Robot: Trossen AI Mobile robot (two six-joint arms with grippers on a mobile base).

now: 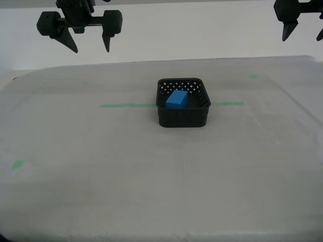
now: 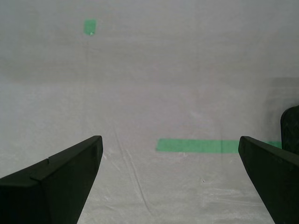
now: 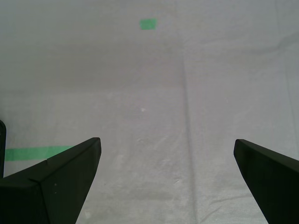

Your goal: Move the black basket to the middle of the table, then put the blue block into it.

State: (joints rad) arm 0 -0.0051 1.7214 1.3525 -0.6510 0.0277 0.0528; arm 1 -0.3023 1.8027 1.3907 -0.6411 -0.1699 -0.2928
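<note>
**Desk:** What lies around the basket, starting from the exterior view's left?

**Me:** A small green tape bit [image 1: 17,164] sits on the table [image 1: 151,176], well off from the black basket [image 1: 182,117] and nearer the camera. A thin green tape line [image 1: 126,105] runs up to the basket's wall and shows again on its other side. Otherwise only bare pale cloth around the basket; nothing stands in the way.

**Desk:** The block?

**Me:** The blue block [image 1: 177,99] is inside the basket, lying slightly askew on the floor.

**Desk:** Grippers?

**Me:** My second gripper [image 1: 91,50] hangs high above the table, on the side of the basket toward the exterior view's left. Its jaws are spread wide, with nothing between them and touching nothing. My first gripper [image 1: 302,39] hangs high on the basket's other side, partly cut off by the frame edge. Its wrist view shows the jaws equally wide apart and empty.
</note>
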